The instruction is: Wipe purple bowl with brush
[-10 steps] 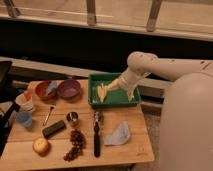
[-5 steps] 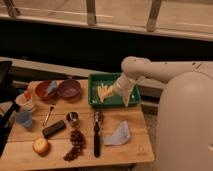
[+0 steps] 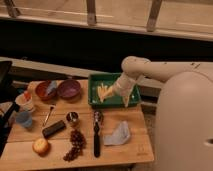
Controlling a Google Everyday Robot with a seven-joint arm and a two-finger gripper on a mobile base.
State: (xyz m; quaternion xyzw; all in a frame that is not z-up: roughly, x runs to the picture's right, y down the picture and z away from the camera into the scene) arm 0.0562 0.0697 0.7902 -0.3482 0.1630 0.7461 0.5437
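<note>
The purple bowl [image 3: 69, 89] sits at the back left of the wooden table [image 3: 135, 145], next to an orange-brown bowl [image 3: 46, 90]. The brush [image 3: 96, 135] lies near the table's middle, its black handle pointing toward the front edge and its small round head toward the back. My gripper [image 3: 124, 99] hangs over the right part of a green tray [image 3: 94, 95], well to the right of the bowl and behind the brush. Its jaws stand open with nothing between them.
Yellow pieces [image 3: 102, 92] lie in the green tray. A white cup [image 3: 25, 101], a blue cup [image 3: 22, 119], a thin metal utensil [image 3: 48, 115], a small metal cup [image 3: 72, 118], a black block [image 3: 54, 128], grapes [image 3: 75, 145], a round orange item [image 3: 40, 146] and a grey cloth [image 3: 119, 134] crowd the table.
The arm has swung a little to the left and lower over the green tray. Nothing on the table has moved.
</note>
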